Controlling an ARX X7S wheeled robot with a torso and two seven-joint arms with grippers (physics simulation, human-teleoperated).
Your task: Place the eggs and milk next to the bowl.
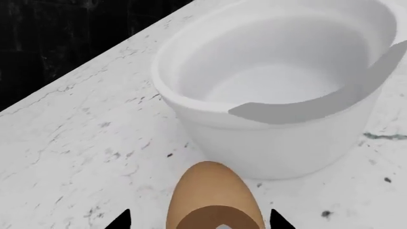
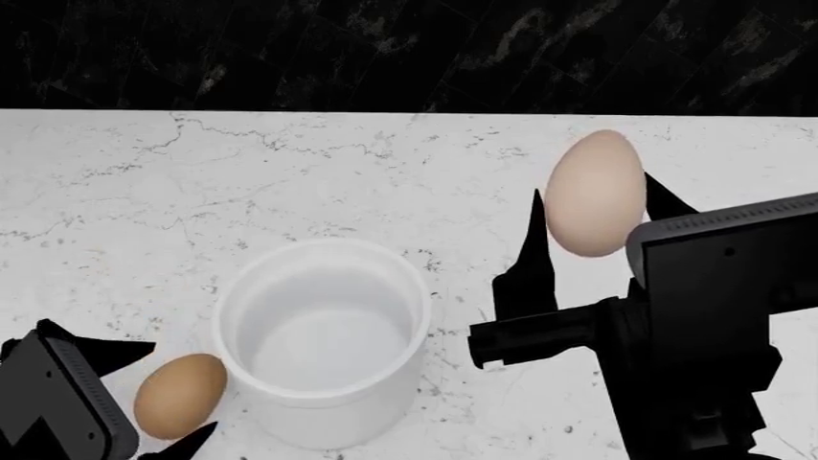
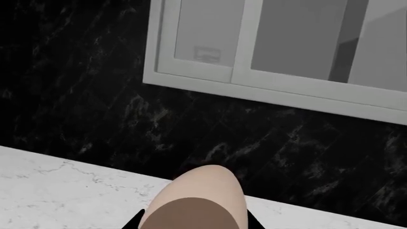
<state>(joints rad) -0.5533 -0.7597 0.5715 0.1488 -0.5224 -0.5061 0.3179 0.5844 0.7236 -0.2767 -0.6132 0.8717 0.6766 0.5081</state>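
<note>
A white marble counter (image 2: 153,211) runs beneath a black stone wall (image 2: 383,48), in which the right wrist view shows a pale framed window (image 3: 267,52). At its centre stands the bowl (image 2: 322,340), upright and seemingly empty, the fixed mark around which the task's items are to gather. The right gripper (image 2: 599,225) is raised over the counter to the bowl's right, its dark jaws closed on the paler egg (image 2: 595,192), held point-up and clear of the surface, apparently for carrying toward a spot by the bowl. The left gripper (image 2: 141,398) sits low at the bowl's left, a jaw on either side of the tan egg (image 2: 180,395); whether it is clamping the egg cannot be told. The left wrist view shows that egg (image 1: 213,195) just beside the bowl's wall (image 1: 279,148), close to where the task wants it, though contact with the counter cannot be confirmed. The milk appears in none of the views, so that part of the task looks to be outstanding.
</note>
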